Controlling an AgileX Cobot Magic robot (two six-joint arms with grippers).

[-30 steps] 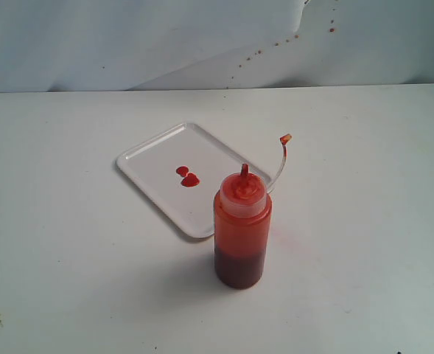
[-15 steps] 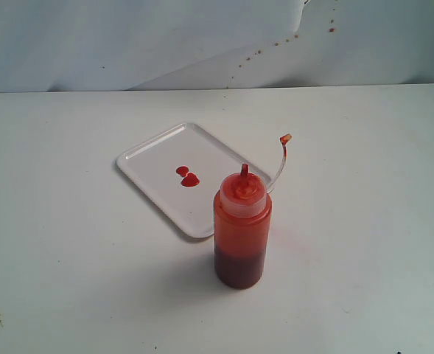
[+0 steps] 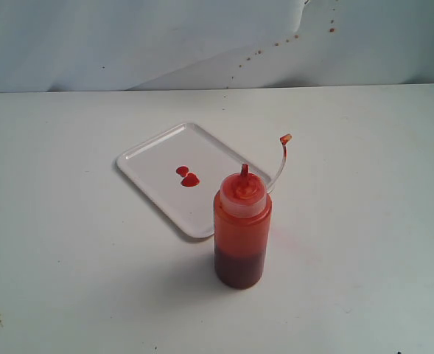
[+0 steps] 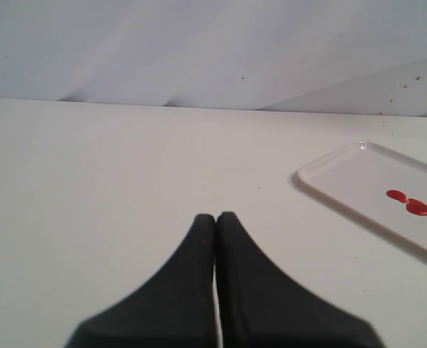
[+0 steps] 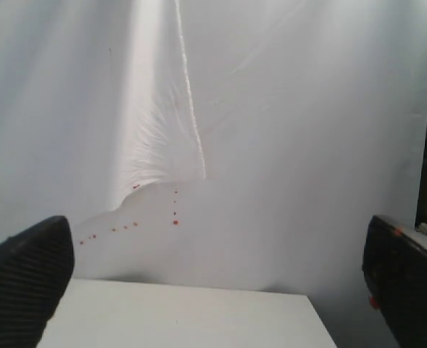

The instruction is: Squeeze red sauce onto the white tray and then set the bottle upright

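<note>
Your translucent red-orange plastic squeeze bottle (image 3: 242, 236) stands upright on the white tabletop (image 3: 69, 243), right at the near corner of the flat white rectangular plastic tray (image 3: 147, 153). You cannot tell from here whether it touches the rim. Its pointed nozzle faces up, uncapped. The thin tethered cap strap (image 3: 279, 164) curves up from the neck and past the tray's edge, with the small red cap at its end. Darker sauce fills the lower part of the bottle.

The red sauce (image 3: 188, 176) lies as two small glossy blobs, touching each other, on the tray's floor near its middle, on the side toward the bottle.

Your left gripper (image 4: 215, 217) has its black fingers pressed flat together with nothing between them. It sits well above the table, apart from the tray's rounded corner.

Your right gripper (image 5: 217, 246) has its fingers spread wide and holds nothing. It faces the white cloth backdrop (image 5: 271, 130), which is dotted with red specks. Its place relative to the tray cannot be told.
</note>
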